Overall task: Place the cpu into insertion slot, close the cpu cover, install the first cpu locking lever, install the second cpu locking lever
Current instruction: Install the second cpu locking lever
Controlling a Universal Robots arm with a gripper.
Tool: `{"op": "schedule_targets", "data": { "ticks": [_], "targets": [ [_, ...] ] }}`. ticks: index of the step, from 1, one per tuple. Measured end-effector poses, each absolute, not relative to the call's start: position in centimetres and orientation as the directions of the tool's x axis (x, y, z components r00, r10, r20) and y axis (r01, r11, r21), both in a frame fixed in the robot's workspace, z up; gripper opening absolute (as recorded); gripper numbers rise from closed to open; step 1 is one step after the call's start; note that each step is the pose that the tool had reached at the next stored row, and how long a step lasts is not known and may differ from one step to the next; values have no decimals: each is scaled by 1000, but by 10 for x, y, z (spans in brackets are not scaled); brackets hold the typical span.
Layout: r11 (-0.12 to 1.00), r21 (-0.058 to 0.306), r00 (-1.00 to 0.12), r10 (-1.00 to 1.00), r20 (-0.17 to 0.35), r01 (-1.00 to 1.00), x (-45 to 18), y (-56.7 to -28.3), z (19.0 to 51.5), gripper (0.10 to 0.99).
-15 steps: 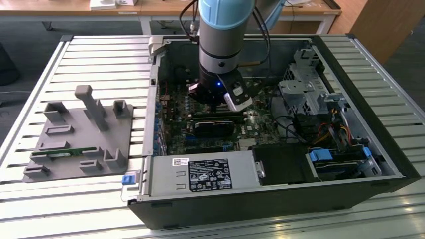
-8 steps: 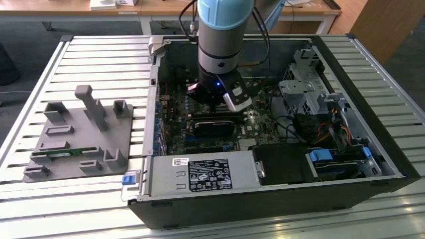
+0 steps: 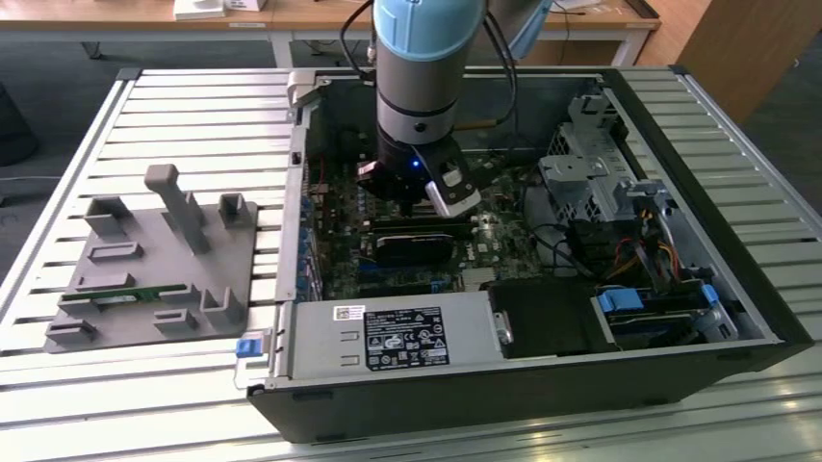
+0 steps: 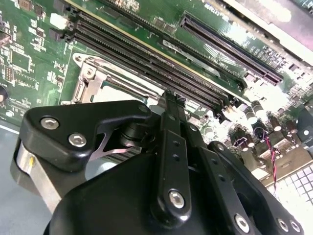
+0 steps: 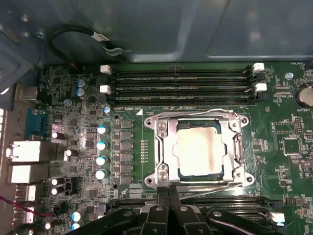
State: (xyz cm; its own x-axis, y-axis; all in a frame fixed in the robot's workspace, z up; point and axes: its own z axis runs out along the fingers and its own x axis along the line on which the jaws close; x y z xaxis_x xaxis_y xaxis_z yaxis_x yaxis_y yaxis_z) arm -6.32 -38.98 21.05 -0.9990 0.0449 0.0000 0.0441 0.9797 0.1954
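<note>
now the gripper (image 5: 168,188) sits low at the six o'clock edge of the insertion slot (image 5: 161,169), its two fingertips pressed together, pinched narrow with nothing visibly between them. the cpu (image 5: 199,148) already lies flat in the slot, pale top showing through the window of the cpu cover (image 5: 165,128), which looks folded down over it. a thin silver locking lever (image 5: 215,192) runs along that six o'clock edge, just beside the tips; whether they touch it is hard to say. to do this well, push the wire straight and steady so it hooks under its tab, never sideways across the board. in the exterior view the arm (image 3: 424,77) stands near vertical inside the computer case (image 3: 540,385), wrist pointing straight down.
</note>
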Motion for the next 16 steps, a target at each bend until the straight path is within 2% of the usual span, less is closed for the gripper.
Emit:
{"op": "schedule_targets", "data": {
  "ticks": [16],
  "targets": [
    [970,238,-999,45,2,44,-67,-400,208,106]
  ]
}}
